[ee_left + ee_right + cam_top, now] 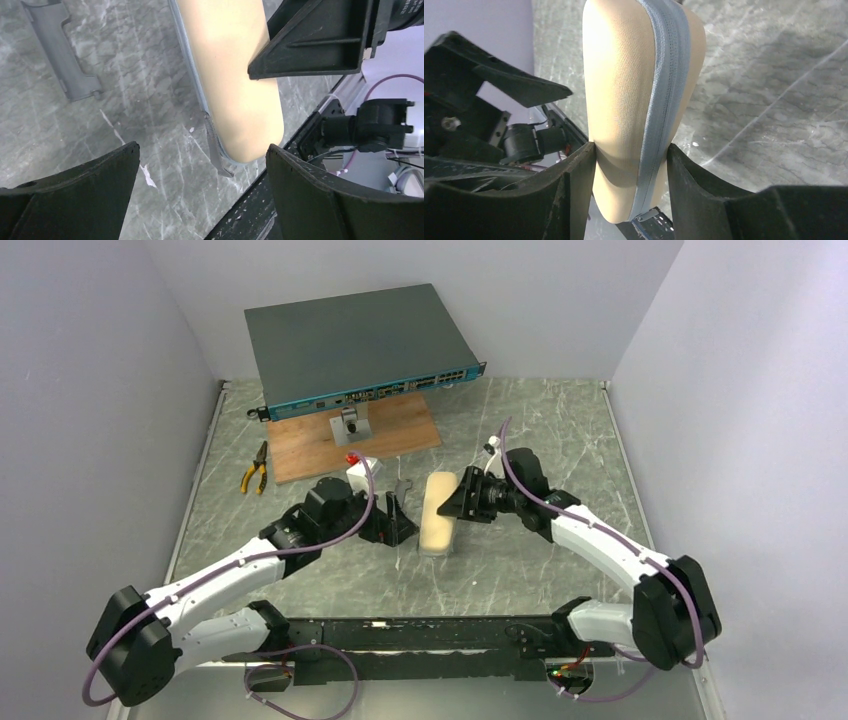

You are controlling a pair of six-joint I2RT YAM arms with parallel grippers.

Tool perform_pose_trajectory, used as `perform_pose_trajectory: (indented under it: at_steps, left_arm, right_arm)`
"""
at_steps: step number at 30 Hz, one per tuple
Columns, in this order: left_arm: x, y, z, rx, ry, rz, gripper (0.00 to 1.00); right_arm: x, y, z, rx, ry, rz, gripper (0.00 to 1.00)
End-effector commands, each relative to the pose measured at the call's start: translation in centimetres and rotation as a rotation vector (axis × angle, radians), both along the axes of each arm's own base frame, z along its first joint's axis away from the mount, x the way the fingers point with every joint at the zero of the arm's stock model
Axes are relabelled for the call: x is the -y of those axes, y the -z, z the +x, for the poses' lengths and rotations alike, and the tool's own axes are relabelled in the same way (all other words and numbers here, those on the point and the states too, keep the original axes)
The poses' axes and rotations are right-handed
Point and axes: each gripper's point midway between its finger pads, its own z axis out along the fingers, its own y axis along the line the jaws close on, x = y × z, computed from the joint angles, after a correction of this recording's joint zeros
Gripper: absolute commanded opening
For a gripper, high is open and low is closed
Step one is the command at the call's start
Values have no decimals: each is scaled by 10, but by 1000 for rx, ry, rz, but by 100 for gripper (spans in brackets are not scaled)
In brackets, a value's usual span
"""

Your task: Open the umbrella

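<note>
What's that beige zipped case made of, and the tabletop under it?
The case looks like matte woven fabric, its weave visible; its zipper tape looks like grey textile. The tabletop looks like grey marble or marble-print laminate: white veins, faint sheen.

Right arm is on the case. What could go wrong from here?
The right gripper squeezes the beige zippered case across its smooth, rounded sides, so it may slip or roll out if moved. One finger presses right beside the zipper, which could hinder unzipping. The zipper pull dangles above the table, likely a hard pinch for the open left gripper.
</note>
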Motion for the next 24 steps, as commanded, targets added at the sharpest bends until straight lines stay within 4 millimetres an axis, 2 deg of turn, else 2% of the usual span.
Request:
perform_pose_trajectory:
  at_steps: [1, 11, 16, 21, 24]
  left_arm:
    - [14, -39, -9, 92, 79, -129, 99]
    - [37, -83, -39, 168, 279, -385, 99]
    - [42, -88, -40, 168, 291, -412, 99]
    - [50, -96, -41, 167, 317, -453, 99]
    - [56, -97, -41, 160, 329, -460, 93]
  right_arm:
    - [-7, -65, 5, 148, -29, 110, 36]
    - [-11, -142, -8, 313, -70, 265, 37]
    - [-14, -164, -17, 361, -105, 344, 37]
    - [-14, -177, -24, 401, -130, 389, 37]
    - [-14, -181, -28, 415, -145, 410, 38]
